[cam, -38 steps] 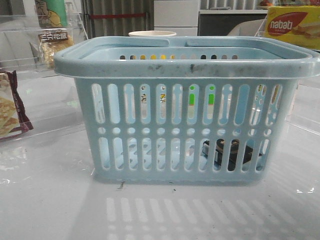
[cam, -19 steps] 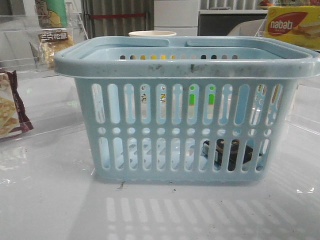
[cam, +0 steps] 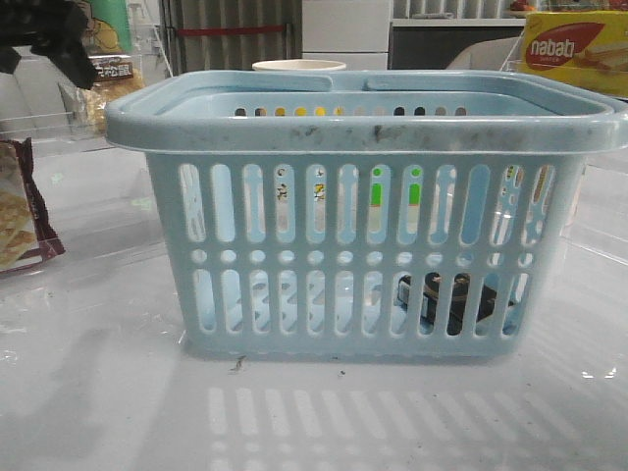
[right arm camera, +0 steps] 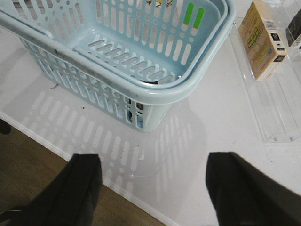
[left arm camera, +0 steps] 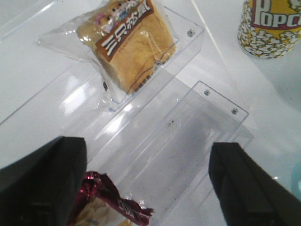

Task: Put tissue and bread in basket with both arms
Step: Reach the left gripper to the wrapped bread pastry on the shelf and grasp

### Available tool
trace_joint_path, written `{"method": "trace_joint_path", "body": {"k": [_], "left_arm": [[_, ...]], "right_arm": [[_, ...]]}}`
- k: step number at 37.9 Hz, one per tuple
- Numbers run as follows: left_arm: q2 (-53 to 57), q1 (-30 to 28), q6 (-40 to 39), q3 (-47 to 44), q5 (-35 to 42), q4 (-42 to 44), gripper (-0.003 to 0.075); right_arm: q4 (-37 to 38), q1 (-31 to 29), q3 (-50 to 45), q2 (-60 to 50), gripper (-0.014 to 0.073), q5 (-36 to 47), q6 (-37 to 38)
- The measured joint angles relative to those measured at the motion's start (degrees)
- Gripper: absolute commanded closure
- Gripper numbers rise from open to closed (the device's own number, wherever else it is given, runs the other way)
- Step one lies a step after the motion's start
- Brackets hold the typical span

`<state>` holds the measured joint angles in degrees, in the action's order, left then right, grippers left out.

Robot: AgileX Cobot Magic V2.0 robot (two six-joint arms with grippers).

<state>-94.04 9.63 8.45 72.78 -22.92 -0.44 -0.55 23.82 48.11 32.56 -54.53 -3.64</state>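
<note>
Front view, basket: the light-blue basket (cam: 363,211) is filling the middle of the frame, long side toward the camera, long axis running left to right, rim scuffed.
Front view, tissue: a dark packet (cam: 453,304) is showing through the lower right slots, lying on the basket floor; its pointing cannot be read through the slots.
Front view, bread: the bread (cam: 106,86) is sitting in the upper left of the frame, behind the basket rim, partly covered by a dark arm part (cam: 54,34).
Front view, others: a maroon-edged snack bag (cam: 22,206) is lying at the left edge; a yellow box (cam: 577,51) is standing in the upper right.
Left wrist view, bread: the pack (left arm camera: 128,44) is lying in the upper centre in a clear tray (left arm camera: 183,108), long axis diagonal, label band toward the upper right.
Left wrist view, tool: the left gripper (left arm camera: 146,183) is hanging released, fingers wide apart, nothing between them, the snack bag (left arm camera: 106,205) beside one finger.
Left wrist view, only here: a popcorn cup (left arm camera: 270,26) in the upper right.
Right wrist view, basket: the basket (right arm camera: 141,89) is taking the upper left, the tissue (right arm camera: 150,83) barely peeking over the rim.
Right wrist view, tool: the right gripper (right arm camera: 153,188) is hanging released above the table (right arm camera: 207,141) edge.
Right wrist view, only here: a tan carton (right arm camera: 261,40) in a clear holder, upper right.
</note>
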Motion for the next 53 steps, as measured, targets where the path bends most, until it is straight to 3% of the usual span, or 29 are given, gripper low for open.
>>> {"method": "trace_joint_path", "body": {"k": [9, 20, 29, 38, 53], "left_arm": [[-10.1, -2.5, -2.8, 9.8, 0.9, 0.4, 0.0138], [-18.0, -2.5, -3.2, 13.3, 10.7, -4.4, 0.0148], [-18.4, -2.5, -3.2, 13.3, 13.1, -4.7, 0.0464], [-18.4, -2.5, -3.2, 13.3, 13.1, -4.7, 0.0617], [-12.2, -2.5, -3.2, 13.3, 5.6, -4.7, 0.063]], "right_arm": [[0.0, 0.0, 0.0, 0.0, 0.0025, 0.0, 0.0], [0.0, 0.0, 0.0, 0.0, 0.0025, 0.0, 0.0], [0.0, 0.0, 0.0, 0.0, 0.0025, 0.0, 0.0], [0.0, 0.0, 0.0, 0.0, 0.0025, 0.0, 0.0], [0.0, 0.0, 0.0, 0.0, 0.0025, 0.0, 0.0]]}}
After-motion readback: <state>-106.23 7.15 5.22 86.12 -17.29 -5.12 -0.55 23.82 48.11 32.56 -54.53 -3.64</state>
